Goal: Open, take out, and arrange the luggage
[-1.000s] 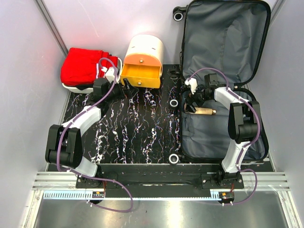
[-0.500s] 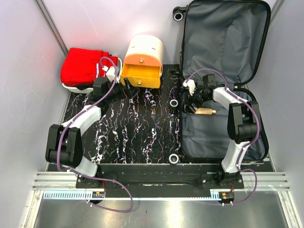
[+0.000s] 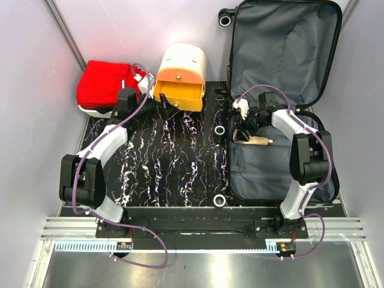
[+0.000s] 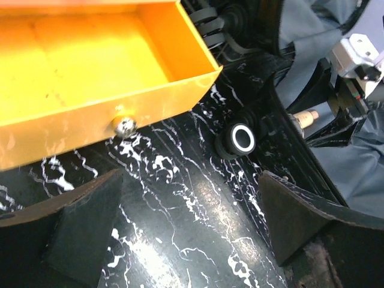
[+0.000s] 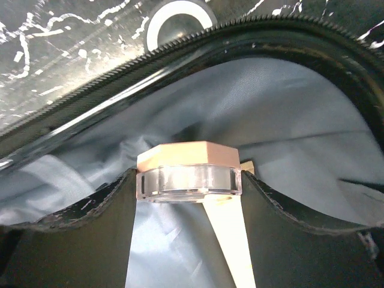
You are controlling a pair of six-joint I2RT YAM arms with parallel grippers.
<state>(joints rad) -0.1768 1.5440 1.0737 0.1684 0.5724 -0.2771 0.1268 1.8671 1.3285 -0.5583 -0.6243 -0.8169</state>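
Observation:
The luggage [image 3: 282,162] lies open at the right, its grey-lined lid [image 3: 282,42] standing up at the back. My right gripper [image 3: 242,127] is over the left edge of the suitcase base. In the right wrist view it [image 5: 189,180] is shut on a small clear jar with a peach lid [image 5: 189,162], held above the grey lining [image 5: 282,108]. A beige tube [image 3: 258,141] lies in the base beneath the jar, also seen from the right wrist [image 5: 231,246]. My left gripper [image 3: 157,103] is open and empty [image 4: 192,228], low over the table before the orange drawer [image 4: 90,66].
The cream-and-orange cylindrical box [image 3: 180,75] stands at the back centre with its drawer pulled out; the drawer knob [image 4: 123,126] faces me. A red cloth [image 3: 105,81] fills the white tray [image 3: 90,110] at back left. Suitcase wheels [image 3: 220,130] stick out over the black marbled mat [image 3: 174,162].
My left gripper has barely moved and is still before the orange drawer. My right gripper has barely moved with the jar.

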